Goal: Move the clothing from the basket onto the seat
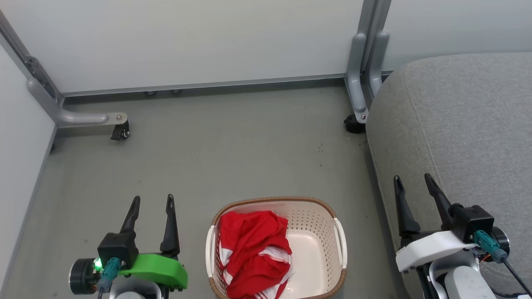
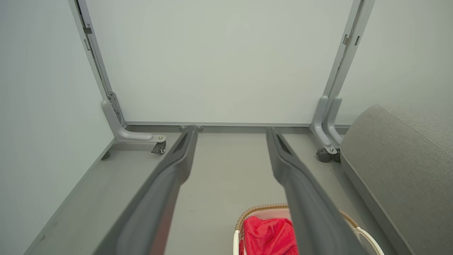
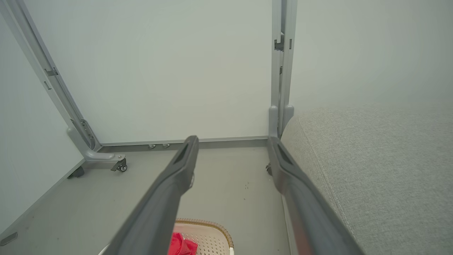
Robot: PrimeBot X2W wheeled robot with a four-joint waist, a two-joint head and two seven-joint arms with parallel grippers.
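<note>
The clothing is seen as a crumpled heap of red, shiny fabric with white bands and trim. It is bunched in the left half of the basket and reaches up to the near rim. Whether the fabric bears any writing cannot be told from its folds. On the right, part of the basket's smooth cream floor is exposed. The basket is a rounded rectangle, with perforated cream walls, a brown woven-look rim and a white handle at each side. It is set on the grey floor, between the two arms.

The left jaws are spread wide with nothing held, their dark fingers poised just left of the basket. The right jaws are likewise spread wide and empty, fingers raised at the seat's near edge. The seat, grey woven upholstery with a rounded corner and a stitched seam, is placed right of the basket with a strip of floor between. Pale partition panels on castored metal feet are ranged behind.
</note>
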